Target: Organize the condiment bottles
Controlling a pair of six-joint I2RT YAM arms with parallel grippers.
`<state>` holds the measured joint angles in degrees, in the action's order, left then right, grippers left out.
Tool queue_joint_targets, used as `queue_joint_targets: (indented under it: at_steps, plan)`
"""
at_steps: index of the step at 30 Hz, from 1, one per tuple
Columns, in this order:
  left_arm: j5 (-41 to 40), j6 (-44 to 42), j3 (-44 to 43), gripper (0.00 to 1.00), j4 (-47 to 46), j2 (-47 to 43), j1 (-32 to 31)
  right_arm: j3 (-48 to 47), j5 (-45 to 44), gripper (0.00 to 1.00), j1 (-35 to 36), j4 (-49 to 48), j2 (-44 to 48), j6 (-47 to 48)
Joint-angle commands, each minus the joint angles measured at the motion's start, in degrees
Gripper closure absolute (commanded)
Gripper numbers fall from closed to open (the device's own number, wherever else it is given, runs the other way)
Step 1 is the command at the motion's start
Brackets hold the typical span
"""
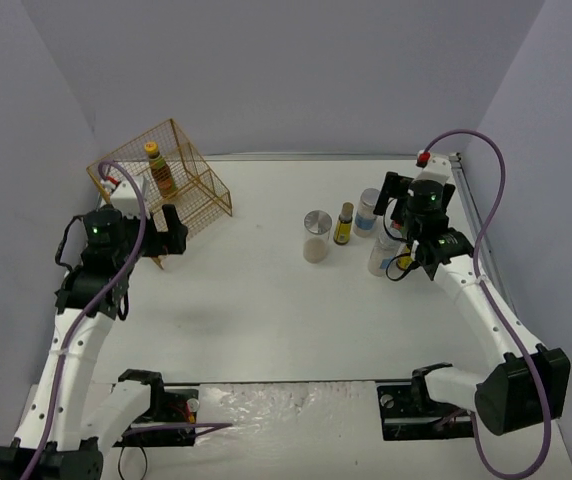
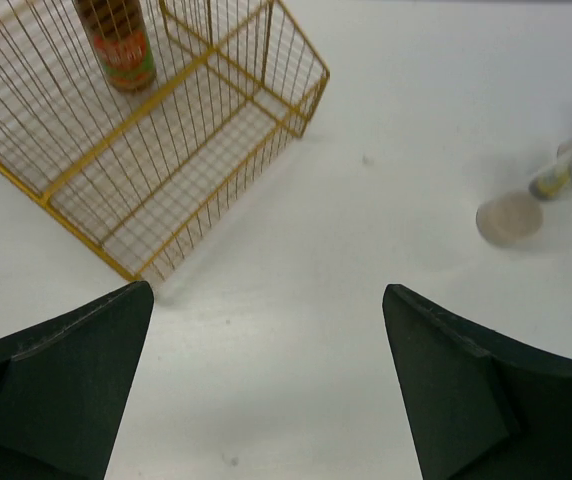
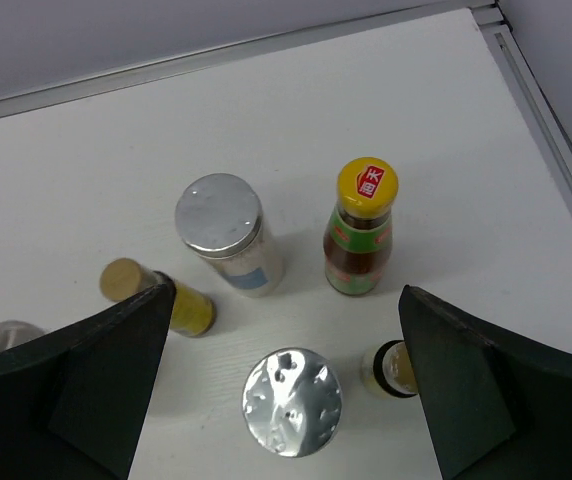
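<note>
White tabletop (image 1: 266, 310) w/ pale walls round it. A gold wire rack (image 1: 181, 185) sits far left, and the other condiment bottles (image 1: 351, 228) are bunched at the right, well apart from it. One dark bottle w/ orange cap (image 1: 160, 170) stands upright in the rack.

The left gripper (image 2: 268, 292) hovers just in front of the rack, jaws spread wide, nothing in them. The right gripper (image 3: 286, 292) hangs above the cluster, jaws also wide & clamping nothing.

Under it in the wrist view we see:
- a silver-lidded jar (image 3: 292, 402) nearest, between the fingers
- a second jar (image 3: 221, 235) beyond it
- a yellow-capped sauce bottle (image 3: 363, 235) upright beside that one
- a small yellow-capped bottle (image 3: 161, 297) next to the finger at the view's left
- another bottle (image 3: 391, 368) partly hidden by the other finger

We judge the step in hand is the right arm picking its next container, prob. the nearest jar. To do it well, we'd centre on one item only, come straight down, close on the body below the lid, then lift vertically before swinging. Neighbours stand close & the slim ones look tippy.
</note>
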<state>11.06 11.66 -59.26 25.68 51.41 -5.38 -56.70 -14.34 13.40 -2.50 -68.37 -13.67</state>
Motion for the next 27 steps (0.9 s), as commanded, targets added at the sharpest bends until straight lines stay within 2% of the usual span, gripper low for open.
queue_joint_targets:
  at_steps: [1, 4, 9, 13, 19, 27]
  plan:
    - [0.8, -2.4, 7.6, 0.03, -5.7, -5.8, -2.6, 0.8, 2.2, 0.07, -5.2, -9.9, -4.3, 0.8]
    - [-1.2, -2.0, 11.0, 0.03, -7.2, -7.8, -3.9, 2.5, 4.7, 0.07, -6.7, -15.9, -6.6, 2.8]
    - [-7.3, -2.5, 11.2, 0.03, -5.7, -8.5, -4.8, 5.1, 6.9, 0.08, -9.0, -22.7, -10.9, 5.0]
    - [-8.5, -2.6, 11.2, 0.03, -5.6, -9.0, -5.0, 7.6, 9.2, 0.11, -10.3, -28.7, -13.3, 5.5]
    - [-8.8, -2.5, 11.5, 0.03, -5.7, -8.8, -5.2, 9.5, 10.4, 0.18, -11.1, -34.7, -17.0, 7.2]
    - [-9.2, -2.4, 11.6, 0.03, -5.7, -8.3, -5.3, 10.3, 12.1, 0.34, -13.0, -38.8, -19.7, 8.7]
